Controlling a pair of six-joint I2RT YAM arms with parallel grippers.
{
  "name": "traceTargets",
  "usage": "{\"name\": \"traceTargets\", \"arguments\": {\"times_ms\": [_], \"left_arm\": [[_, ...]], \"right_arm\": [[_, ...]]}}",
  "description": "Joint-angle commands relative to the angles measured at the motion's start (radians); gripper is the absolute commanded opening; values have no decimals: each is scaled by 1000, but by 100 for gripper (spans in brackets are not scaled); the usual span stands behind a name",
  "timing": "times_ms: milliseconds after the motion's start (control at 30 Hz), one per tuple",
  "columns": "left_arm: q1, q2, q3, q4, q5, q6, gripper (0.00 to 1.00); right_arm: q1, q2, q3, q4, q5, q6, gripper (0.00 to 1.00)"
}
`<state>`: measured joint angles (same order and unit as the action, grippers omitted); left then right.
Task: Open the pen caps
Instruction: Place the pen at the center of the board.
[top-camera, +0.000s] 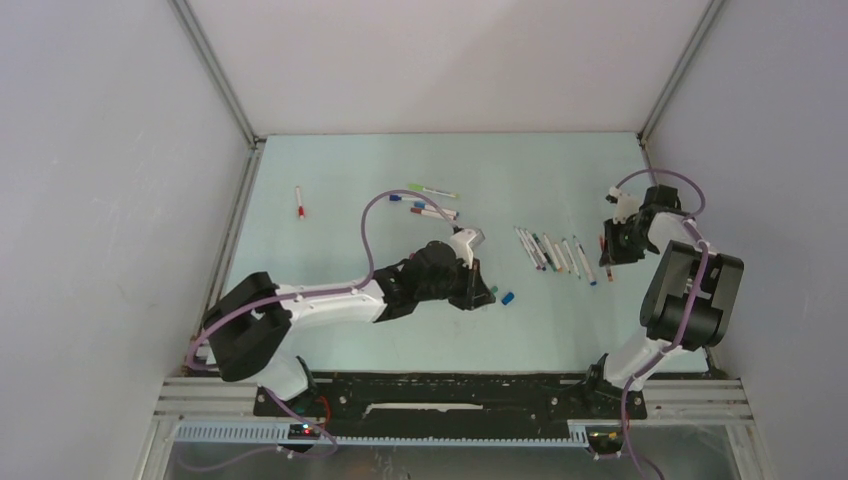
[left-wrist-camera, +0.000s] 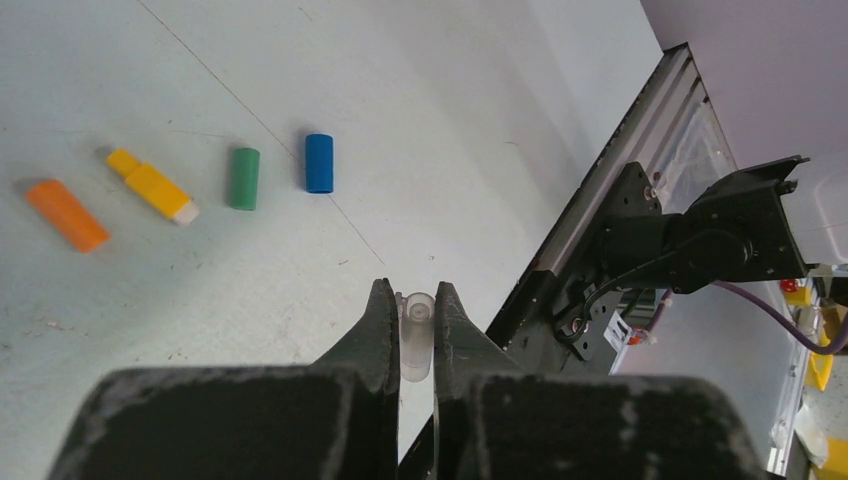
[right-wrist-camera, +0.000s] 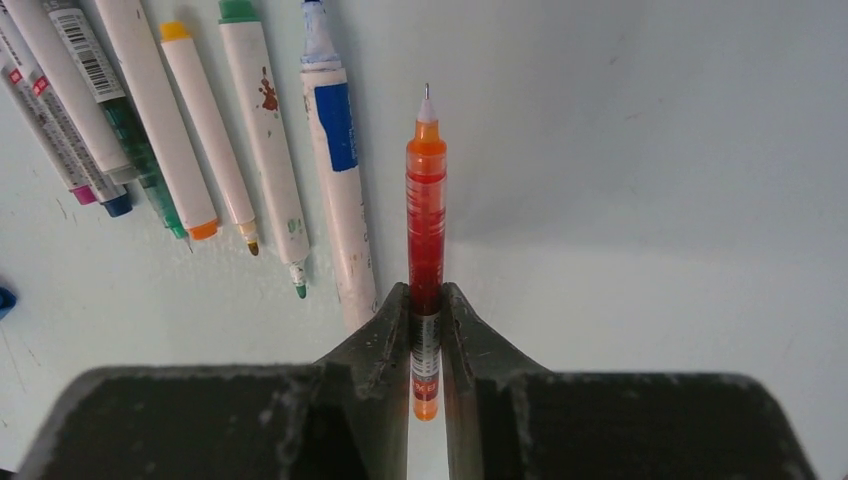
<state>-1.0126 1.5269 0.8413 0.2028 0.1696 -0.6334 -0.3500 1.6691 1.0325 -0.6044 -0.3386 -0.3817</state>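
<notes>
**Table count: caps and pens**

Pale table, walled on three sides. Four loose caps are spread apart, and one clear cap is pinched by the left gripper. Roughly seven pens are rowed up. One red pen is clamped by the right gripper just beside them, with bare table to its right.

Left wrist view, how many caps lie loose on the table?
4, left to right: orange cap, yellow cap, green cap, blue cap. A clear cap is held in the fingers. Others may be hidden.
</notes>
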Motion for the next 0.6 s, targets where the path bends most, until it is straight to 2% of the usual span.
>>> {"name": "traceTargets", "arguments": {"times_ms": [0,333,567], "left_arm": [[-20,24,73,-13,-12,36,0],[-41,63,125,-64,-12,64,1],[-76,106,212,-147,-40,112,1]], "right_arm": [[6,36,43,4,3,9,17],[6,67,58,-18,13,11,28],[-24,12,61,-51,-57,-9,32]]}}
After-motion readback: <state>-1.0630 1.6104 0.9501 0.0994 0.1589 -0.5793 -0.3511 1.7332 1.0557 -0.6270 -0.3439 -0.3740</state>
